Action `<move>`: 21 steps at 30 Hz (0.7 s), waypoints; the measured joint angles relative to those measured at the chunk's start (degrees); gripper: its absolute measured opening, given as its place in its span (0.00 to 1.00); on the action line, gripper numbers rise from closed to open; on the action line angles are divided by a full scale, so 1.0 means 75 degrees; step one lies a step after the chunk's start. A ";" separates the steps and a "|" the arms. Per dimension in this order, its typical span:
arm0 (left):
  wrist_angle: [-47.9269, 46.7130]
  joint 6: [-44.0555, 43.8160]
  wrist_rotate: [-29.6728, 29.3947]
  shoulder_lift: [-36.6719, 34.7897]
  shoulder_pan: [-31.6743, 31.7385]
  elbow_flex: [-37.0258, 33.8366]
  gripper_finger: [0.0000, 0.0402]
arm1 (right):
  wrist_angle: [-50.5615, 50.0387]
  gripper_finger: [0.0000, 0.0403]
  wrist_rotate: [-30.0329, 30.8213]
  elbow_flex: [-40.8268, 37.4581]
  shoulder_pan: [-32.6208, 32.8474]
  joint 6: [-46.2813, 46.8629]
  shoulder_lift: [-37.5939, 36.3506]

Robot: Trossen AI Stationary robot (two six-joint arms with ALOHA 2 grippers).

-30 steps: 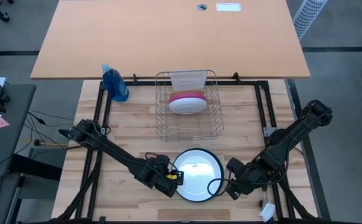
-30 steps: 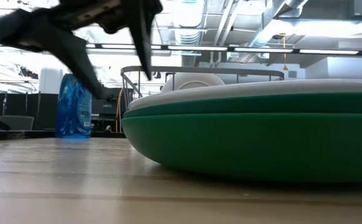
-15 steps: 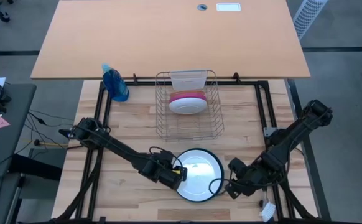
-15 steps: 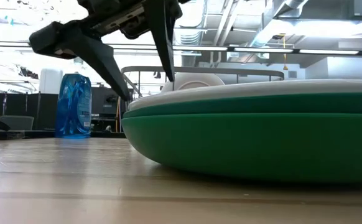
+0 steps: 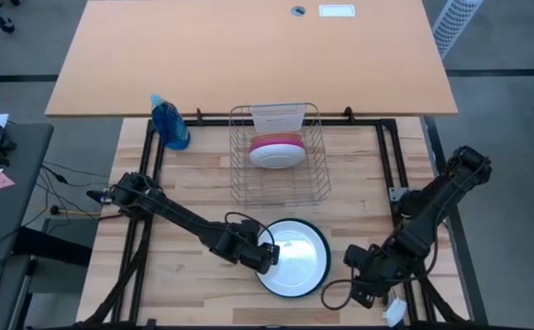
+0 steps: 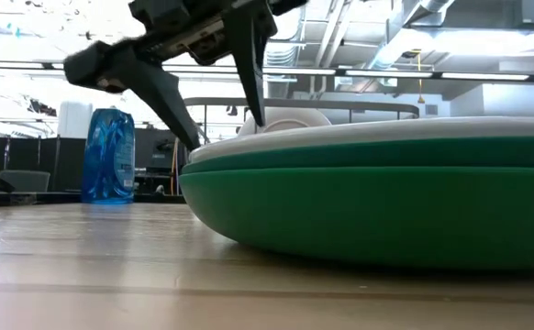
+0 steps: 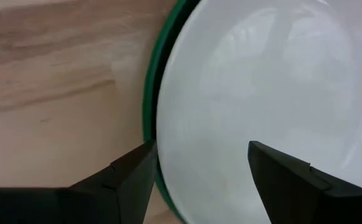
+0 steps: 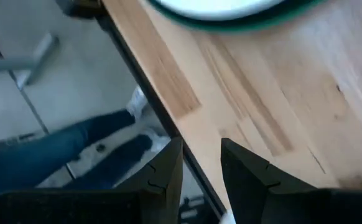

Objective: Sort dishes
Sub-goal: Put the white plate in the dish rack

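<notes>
left end effector [image 5: 269, 257] open | straddling white plate [image 5: 296, 257] rim | green plate [image 6: 377, 202] beneath

White plate [image 5: 294, 255] on dark green plate [image 6: 377, 206] (blue spray bottle [image 5: 170, 123] behind), light wood table [image 5: 194, 202]
</notes>
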 joint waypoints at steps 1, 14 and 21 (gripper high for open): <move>0.0064 -0.0018 0.0000 0.0032 0.0047 0.0001 0.61 | -0.0064 0.28 -0.0113 0.0000 0.0050 -0.0025 -0.0014; 0.2144 0.0082 0.0279 0.0782 0.0361 0.0035 0.61 | -0.2714 0.28 -0.0152 -0.0006 0.0091 -0.0446 -0.0027; 0.2098 0.0700 0.0501 0.0785 0.0374 0.0044 0.61 | -0.2635 0.28 0.0372 -0.0006 0.0046 0.0638 -0.0024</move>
